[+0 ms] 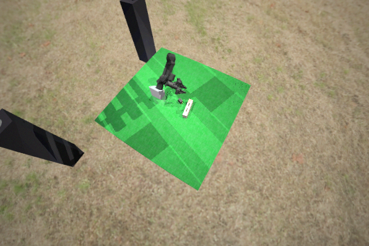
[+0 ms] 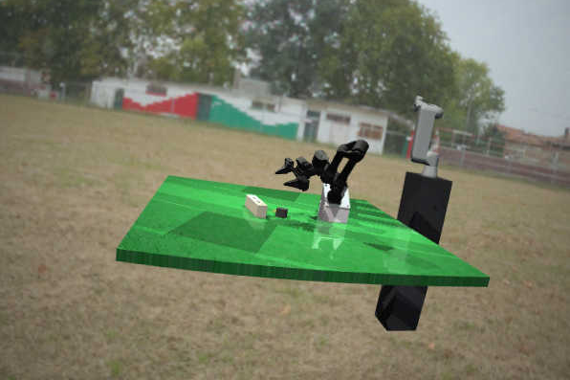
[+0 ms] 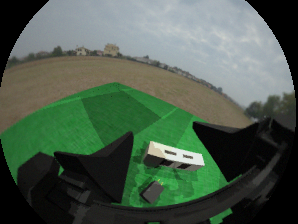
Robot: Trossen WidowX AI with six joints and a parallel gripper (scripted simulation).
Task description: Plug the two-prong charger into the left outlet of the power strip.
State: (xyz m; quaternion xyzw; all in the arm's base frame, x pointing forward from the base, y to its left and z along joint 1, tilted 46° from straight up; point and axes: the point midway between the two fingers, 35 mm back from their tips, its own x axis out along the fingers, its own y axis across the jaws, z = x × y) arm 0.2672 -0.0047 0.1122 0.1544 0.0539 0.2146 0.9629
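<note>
From the top, the gripper (image 1: pixel 183 88) (image 2: pixel 286 178) (image 3: pixel 164 129) hangs over the green table (image 1: pixel 155 140) (image 2: pixel 306 248) (image 3: pixel 122 107), its 2 fingers spread nearly full width with nothing between them. In the exterior view, the dark charger (image 1: pixel 180 101) (image 2: pixel 281 212) (image 3: pixel 152 192) lies on the table, just right of the white power strip (image 1: pixel 187 108) (image 2: pixel 255 206) (image 3: pixel 175 156). In the wrist view, its 2 prongs point toward the strip, beyond it.
</note>
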